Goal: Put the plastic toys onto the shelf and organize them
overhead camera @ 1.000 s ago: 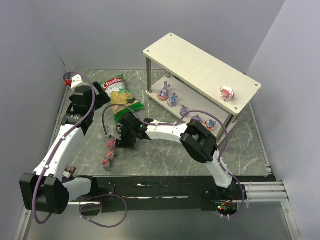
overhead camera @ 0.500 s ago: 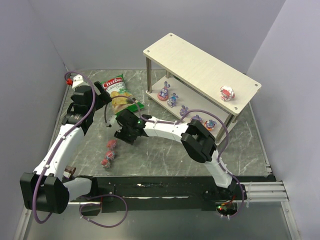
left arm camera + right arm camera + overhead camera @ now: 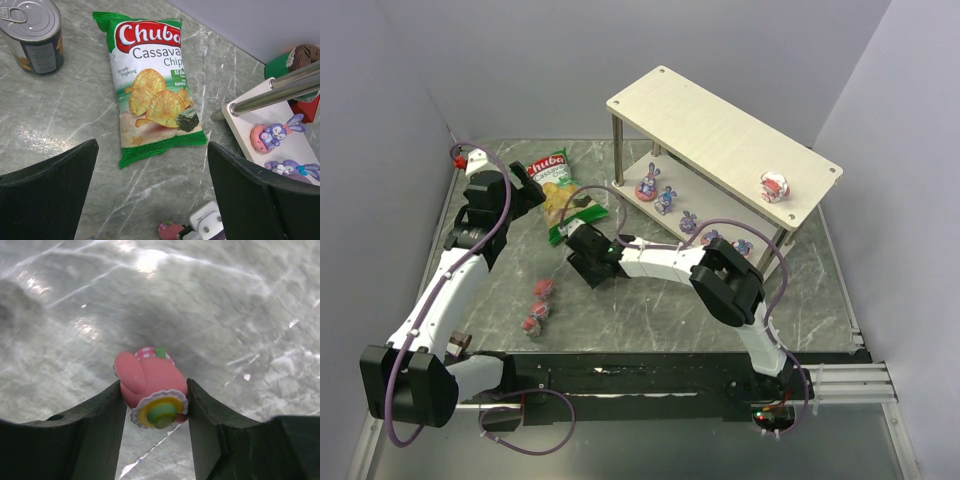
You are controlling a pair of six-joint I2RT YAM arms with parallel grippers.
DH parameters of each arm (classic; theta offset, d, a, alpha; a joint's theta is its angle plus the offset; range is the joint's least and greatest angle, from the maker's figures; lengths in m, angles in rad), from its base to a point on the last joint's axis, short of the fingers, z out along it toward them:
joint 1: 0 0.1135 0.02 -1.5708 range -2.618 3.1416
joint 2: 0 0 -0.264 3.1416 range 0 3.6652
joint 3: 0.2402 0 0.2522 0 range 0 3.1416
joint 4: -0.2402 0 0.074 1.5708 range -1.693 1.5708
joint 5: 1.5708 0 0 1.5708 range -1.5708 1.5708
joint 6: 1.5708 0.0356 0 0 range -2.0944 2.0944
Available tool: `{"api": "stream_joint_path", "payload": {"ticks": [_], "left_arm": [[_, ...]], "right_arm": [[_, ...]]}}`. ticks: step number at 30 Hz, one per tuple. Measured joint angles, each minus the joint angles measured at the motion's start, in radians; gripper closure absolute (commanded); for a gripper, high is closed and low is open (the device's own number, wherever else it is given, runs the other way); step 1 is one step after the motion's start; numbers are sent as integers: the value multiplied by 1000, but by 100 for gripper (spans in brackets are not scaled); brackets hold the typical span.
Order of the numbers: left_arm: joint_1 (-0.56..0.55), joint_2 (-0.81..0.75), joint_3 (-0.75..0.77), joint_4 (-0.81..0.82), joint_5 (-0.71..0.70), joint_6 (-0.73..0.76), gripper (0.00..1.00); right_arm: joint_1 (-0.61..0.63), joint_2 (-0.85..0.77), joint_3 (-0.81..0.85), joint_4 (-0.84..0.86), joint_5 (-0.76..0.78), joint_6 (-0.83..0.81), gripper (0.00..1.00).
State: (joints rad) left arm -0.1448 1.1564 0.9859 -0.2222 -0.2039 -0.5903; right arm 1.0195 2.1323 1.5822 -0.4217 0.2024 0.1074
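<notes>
Pink toy (image 3: 150,382) now between the fingers of your right end effector (image 3: 155,407), down at the worktop (image 3: 650,310); shelf (image 3: 720,120) lies at two o'clock. Left end effector (image 3: 152,150) gapes empty.

Glossy, grey-marbled table (image 3: 60,110); the shelf (image 3: 720,130) has pale matt wooden boards and shiny metal posts (image 3: 270,96); glossy plastic-film chip bag (image 3: 150,95); metal can (image 3: 37,52); smooth, glossy plastic pink toy (image 3: 150,380).

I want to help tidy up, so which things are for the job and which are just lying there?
For the job:
- pink toy, between the right arm's fingers
- red toys, not yet shelved
- purple bunny toys, already shelved
- white-and-red toy, already shelved
- shelf

Just lying about:
- chip bag
- can
</notes>
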Motion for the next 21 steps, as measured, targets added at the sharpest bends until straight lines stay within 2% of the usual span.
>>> {"api": "stream_joint_path", "payload": {"ticks": [2, 5, 12, 21], "left_arm": [[-3, 0, 0, 0, 0, 0, 4], [-5, 0, 0, 0, 0, 0, 4], [-5, 0, 0, 0, 0, 2, 4], [-5, 6, 0, 1, 0, 3, 4]], "right_arm": [[-10, -11, -28, 18, -1, 24, 10], [-23, -17, -50, 28, -17, 25, 6], [-42, -38, -89, 63, -101, -47, 3], [-108, -129, -198, 86, -332, -301, 1]]}}
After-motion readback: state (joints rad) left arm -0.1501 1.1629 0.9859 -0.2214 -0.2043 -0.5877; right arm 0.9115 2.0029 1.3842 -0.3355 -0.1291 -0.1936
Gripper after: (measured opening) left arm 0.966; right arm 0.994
